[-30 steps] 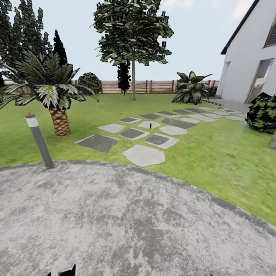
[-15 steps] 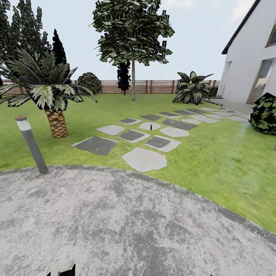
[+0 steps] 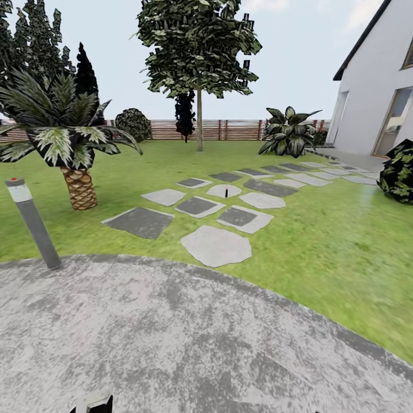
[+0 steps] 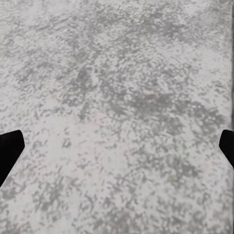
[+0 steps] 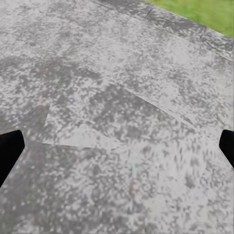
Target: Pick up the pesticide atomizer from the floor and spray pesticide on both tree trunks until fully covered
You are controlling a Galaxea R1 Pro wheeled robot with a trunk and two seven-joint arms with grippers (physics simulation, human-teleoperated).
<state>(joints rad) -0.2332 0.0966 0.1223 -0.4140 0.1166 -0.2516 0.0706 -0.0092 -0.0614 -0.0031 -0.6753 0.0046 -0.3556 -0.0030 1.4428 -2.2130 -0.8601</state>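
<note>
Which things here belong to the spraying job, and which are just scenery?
Job:
- lawn
- slim tree
- small dark thing on the stones, perhaps the atomizer; too small to tell

Scenery:
- palm
- lamp post
- fence ringing the garden
- stepping stones
- paving
- house

The left gripper is wide open, with one black fingertip at the left edge of the left wrist picture and the other at the right edge. The right gripper is wide open too, with one black fingertip at the left edge of the right wrist picture and one at the right edge. Both hold nothing, and at the bottom edge of the head picture, left of the middle, a small black and white bit of the left arm pokes up.
</note>
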